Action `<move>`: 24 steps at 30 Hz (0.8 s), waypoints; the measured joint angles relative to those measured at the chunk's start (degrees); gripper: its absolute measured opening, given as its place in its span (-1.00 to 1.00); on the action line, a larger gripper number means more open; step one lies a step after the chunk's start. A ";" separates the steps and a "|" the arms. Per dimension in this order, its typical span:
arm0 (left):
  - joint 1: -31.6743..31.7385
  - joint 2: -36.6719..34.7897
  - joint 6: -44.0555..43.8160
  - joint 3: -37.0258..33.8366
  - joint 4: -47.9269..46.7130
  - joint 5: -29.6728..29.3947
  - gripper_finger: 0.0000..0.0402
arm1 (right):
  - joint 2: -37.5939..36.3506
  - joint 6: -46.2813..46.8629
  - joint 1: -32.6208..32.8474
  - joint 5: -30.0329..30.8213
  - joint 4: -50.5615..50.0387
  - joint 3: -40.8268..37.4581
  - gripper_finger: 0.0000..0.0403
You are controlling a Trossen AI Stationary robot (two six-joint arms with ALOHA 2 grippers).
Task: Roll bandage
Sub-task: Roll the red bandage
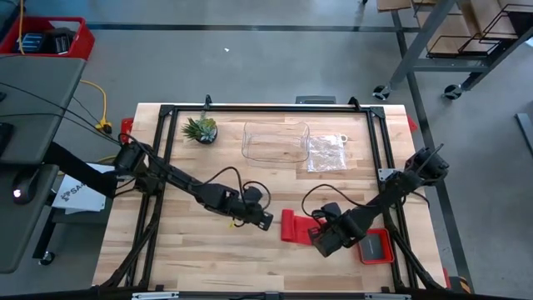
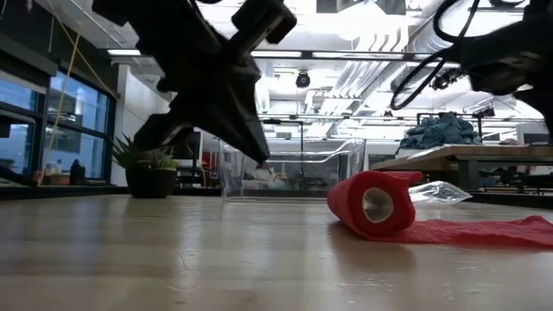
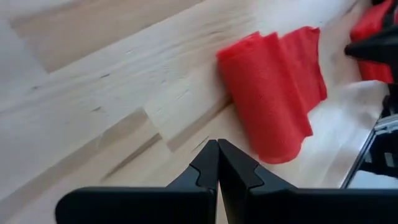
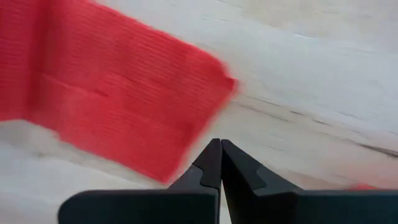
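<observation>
there, both end effectors [image 3: 217,163] [image 4: 221,163] closed, empty

Left hand [image 1: 265,220] and right hand [image 1: 320,240] hover low, fingers pressed together.

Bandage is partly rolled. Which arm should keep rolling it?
Probably left: the left gripper, shut, sits just beside the rolled end of the bandage. The right gripper, also shut, is over the flat tail.
</observation>
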 joint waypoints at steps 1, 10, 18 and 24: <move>-0.01 0.25 0.97 0.57 -0.10 -0.56 -1.00 | -0.26 -0.02 0.07 -0.38 -0.82 0.00 -1.00; -1.00 1.69 11.65 1.47 -1.73 -2.71 -1.00 | -11.97 12.25 5.39 1.12 12.58 -14.35 -1.00; -0.75 4.44 11.98 3.11 -2.54 -2.85 -1.00 | -23.21 15.71 8.32 2.36 17.48 -24.27 -1.00; 0.69 12.36 13.49 12.10 -7.66 1.38 -1.00 | -26.03 14.60 6.71 3.39 13.75 -24.37 -1.00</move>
